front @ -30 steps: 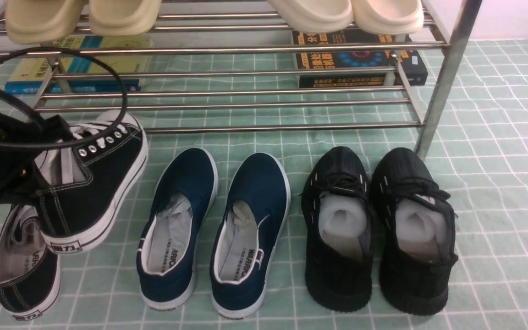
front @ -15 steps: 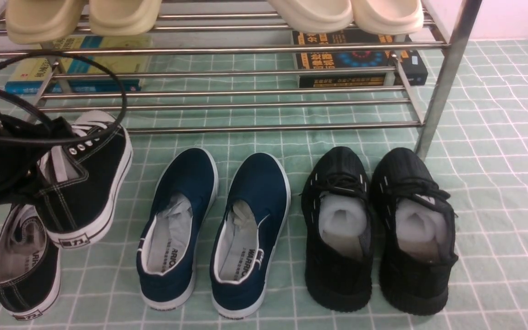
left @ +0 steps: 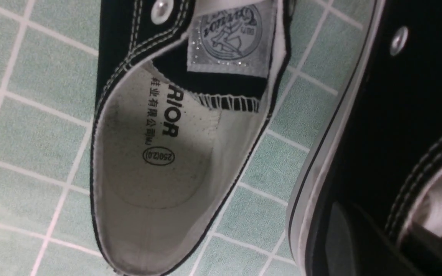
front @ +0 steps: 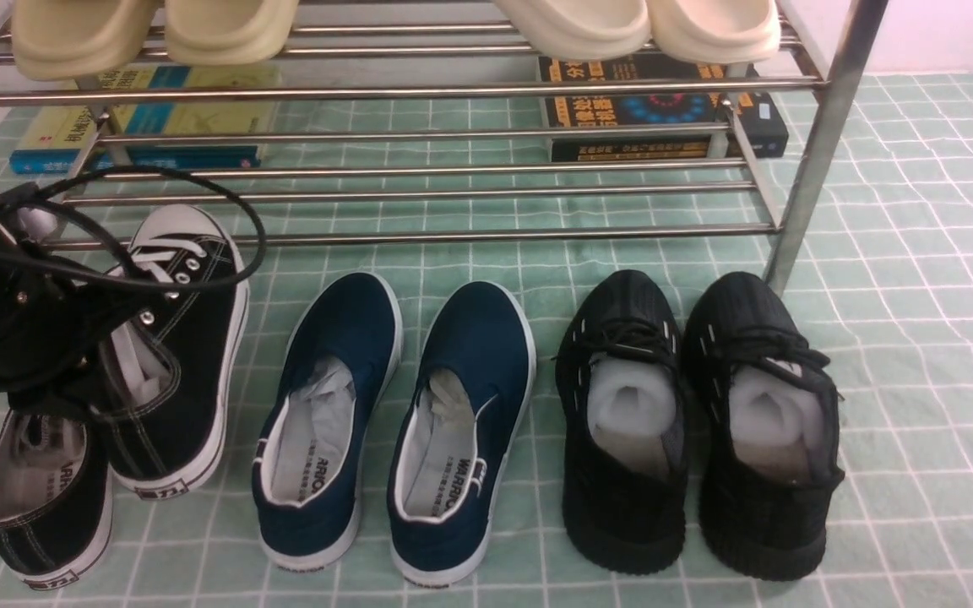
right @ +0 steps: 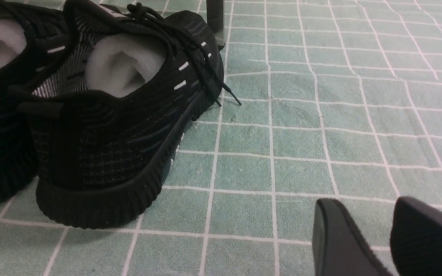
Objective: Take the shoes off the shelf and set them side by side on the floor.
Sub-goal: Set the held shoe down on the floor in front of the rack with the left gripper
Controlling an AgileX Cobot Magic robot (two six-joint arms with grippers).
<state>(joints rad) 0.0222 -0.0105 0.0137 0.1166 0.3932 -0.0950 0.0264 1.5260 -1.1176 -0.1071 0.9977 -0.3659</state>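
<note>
Left gripper (front: 94, 393) is clenched on the held sneaker (front: 191, 338). It pinches the collar wall on the shoe's left side, with one finger inside the opening and one outside, as the left wrist view shows (left: 382, 237). The shoe is off the shelf (front: 453, 234), low over the floor (front: 917, 338) at the scene's left. Its toe points far, just in front of the lower tier's front tube. Cannot tell if the sole fully rests on the cloth.

The second sneaker (front: 39, 498) lies flat on the floor, nearer and further left, its front hidden behind the arm and the held shoe. In the wrist view (left: 159, 153) a strip of floor separates the two, so they are close but not aligned.

Right gripper (right: 382, 237) is released – fingers apart, nothing between them, low over bare floor right of the black knit sneakers (front: 622, 523).

Navy slip-ons (front: 351, 329) sit in the middle, between the canvas pair and the knit pair. Cream slippers (front: 225, 34) are on the upper tier, and books (front: 655, 110) are on the floor beneath the shelf.
</note>
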